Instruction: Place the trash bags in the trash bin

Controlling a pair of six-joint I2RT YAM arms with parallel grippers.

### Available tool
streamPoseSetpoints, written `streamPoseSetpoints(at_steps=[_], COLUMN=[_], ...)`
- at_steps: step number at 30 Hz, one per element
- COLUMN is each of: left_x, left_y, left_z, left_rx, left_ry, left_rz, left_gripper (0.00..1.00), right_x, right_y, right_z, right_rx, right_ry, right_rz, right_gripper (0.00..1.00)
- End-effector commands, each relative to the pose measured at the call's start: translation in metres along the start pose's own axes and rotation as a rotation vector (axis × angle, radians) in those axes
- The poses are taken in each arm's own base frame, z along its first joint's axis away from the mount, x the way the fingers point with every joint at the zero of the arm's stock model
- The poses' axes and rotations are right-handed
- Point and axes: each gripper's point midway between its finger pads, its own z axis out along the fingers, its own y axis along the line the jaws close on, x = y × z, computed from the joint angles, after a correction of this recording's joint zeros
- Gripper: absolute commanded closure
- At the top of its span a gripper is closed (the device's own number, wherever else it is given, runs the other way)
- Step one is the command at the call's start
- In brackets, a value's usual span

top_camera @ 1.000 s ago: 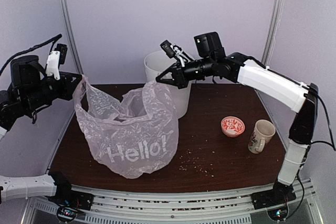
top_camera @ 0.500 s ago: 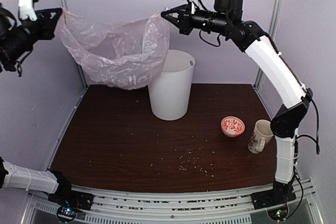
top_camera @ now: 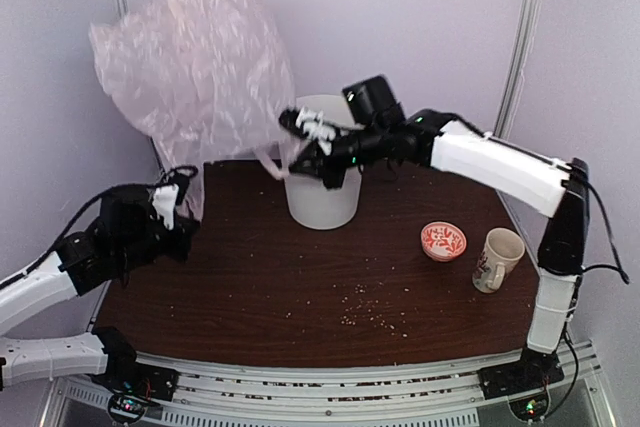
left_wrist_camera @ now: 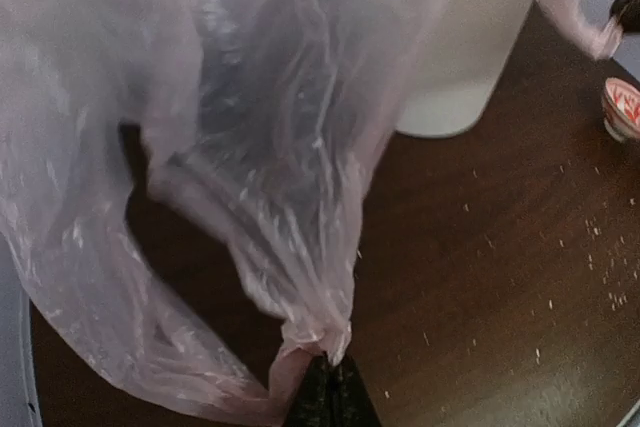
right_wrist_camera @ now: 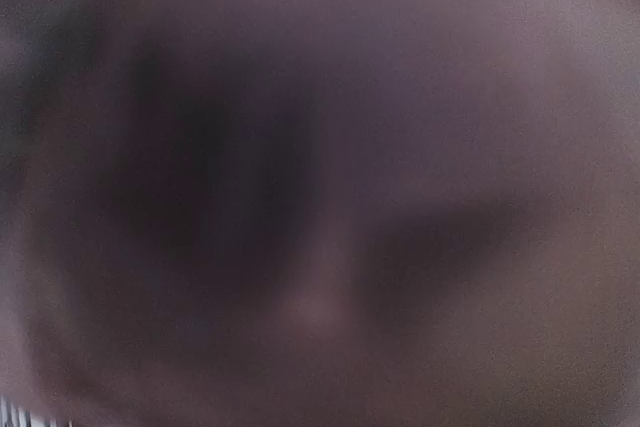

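The pale-pink trash bag [top_camera: 190, 57] billows high above the table's left back, blurred by motion. My left gripper [top_camera: 185, 209] is low over the table's left side, shut on a bunched corner of the bag [left_wrist_camera: 300, 197]; its dark fingertips [left_wrist_camera: 318, 399] pinch the twist. My right gripper [top_camera: 293, 154] is in the air in front of the white trash bin's left side, shut on a handle loop of the bag. The bin also shows in the left wrist view [left_wrist_camera: 470, 47]. The right wrist view is all blur.
A small red patterned bowl [top_camera: 443, 241] and a floral mug [top_camera: 497, 259] stand at the table's right. Crumbs [top_camera: 365, 312] lie scattered on the dark wood. Metal frame posts [top_camera: 522, 37] stand at the back corners.
Both arms have dropped from high up. The left gripper has come down to the table's left, the right down to in front of the bin. The bag now balloons upward above them.
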Motion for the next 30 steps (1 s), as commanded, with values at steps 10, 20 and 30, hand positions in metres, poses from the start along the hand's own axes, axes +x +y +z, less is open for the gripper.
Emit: streamPoseSetpoints(at_steps=[10,20,30], left_x=[-0.129,-0.152,-0.158], left_y=[-0.067,-0.002,0.049], left_z=[-0.165,-0.133,-0.086], left_rx=[0.571,0.154,-0.235], left_ry=[-0.346,-0.295,-0.28], left_rz=[-0.03,-0.179,-0.161], left_gripper=[1.0,1.0,1.0], right_x=[0.045,-0.067,-0.017], right_y=[0.201,0.07,-0.02], right_z=[-0.073,-0.06,0.006], right_rx=[-0.575,-0.209,0.095], right_ry=[0.294,-0.042,0.046], right_rz=[-0.294,0.089,0.178], right_gripper=[1.0,1.0,1.0])
